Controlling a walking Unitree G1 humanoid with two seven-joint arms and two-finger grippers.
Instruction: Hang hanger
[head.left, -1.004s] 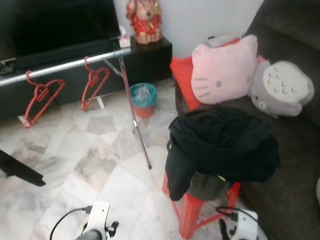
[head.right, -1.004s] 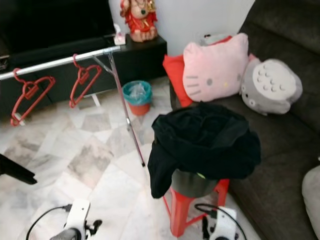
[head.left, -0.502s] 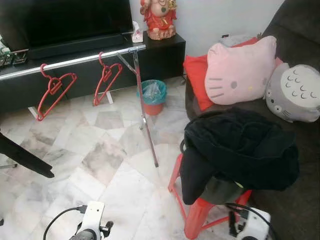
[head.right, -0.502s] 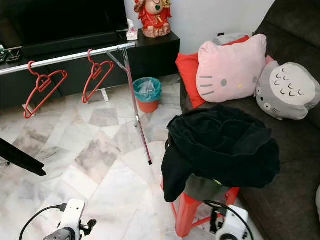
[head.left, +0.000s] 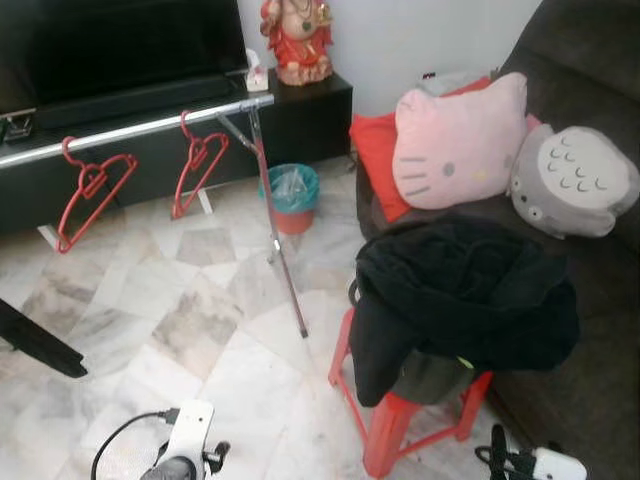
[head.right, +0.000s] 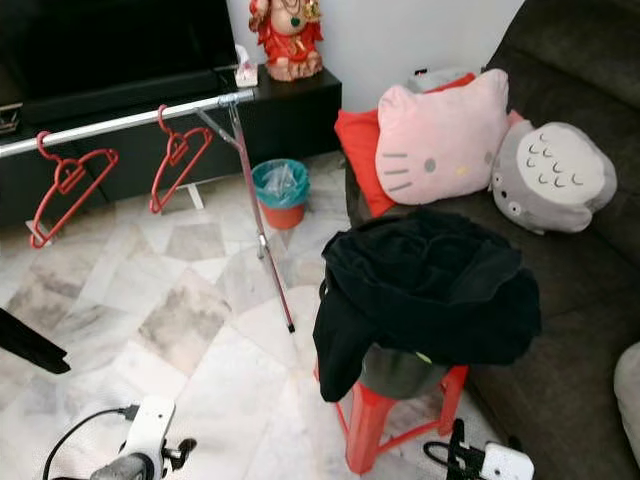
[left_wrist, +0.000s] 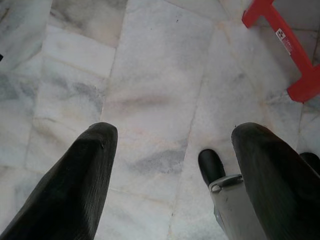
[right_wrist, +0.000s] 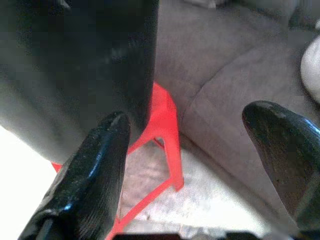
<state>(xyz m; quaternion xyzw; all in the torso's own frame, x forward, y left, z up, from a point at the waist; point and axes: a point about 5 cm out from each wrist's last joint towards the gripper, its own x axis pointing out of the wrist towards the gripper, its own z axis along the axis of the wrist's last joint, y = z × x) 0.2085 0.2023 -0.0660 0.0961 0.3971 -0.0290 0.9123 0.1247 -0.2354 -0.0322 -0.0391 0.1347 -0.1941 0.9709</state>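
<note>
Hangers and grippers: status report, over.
Both grippers open, empty, low: left gripper over marble floor, right gripper by red stool. Two red hangers on rail. Black clothes piled on stool.

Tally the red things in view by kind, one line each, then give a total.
Red hangers on the rail: 2
Red stool under the black clothes: 1
Red cushion behind the pink pillow: 1
Red-robed figurine on the black cabinet: 1
Red waste bin with the teal liner: 1
Total: 6
</note>
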